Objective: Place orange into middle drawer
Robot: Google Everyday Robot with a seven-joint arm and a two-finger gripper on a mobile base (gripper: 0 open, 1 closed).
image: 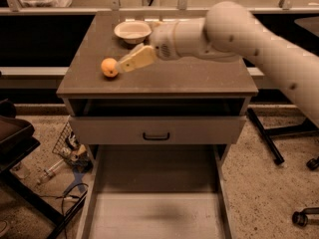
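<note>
The orange (108, 67) sits on the left part of the brown cabinet top (199, 78). My gripper (125, 62) reaches in from the right, low over the top, and its tip is right at the orange's right side. The middle drawer (154, 215) is pulled far out at the bottom of the view, and its pale floor is bare. The drawer above it, with a grey front and a black handle (156, 136), stands slightly open.
A white bowl (132, 31) stands at the back of the cabinet top, behind my wrist. A black stand (17, 136) and floor clutter (70, 151) lie to the left. Chair legs with castors (304, 217) stand on the right.
</note>
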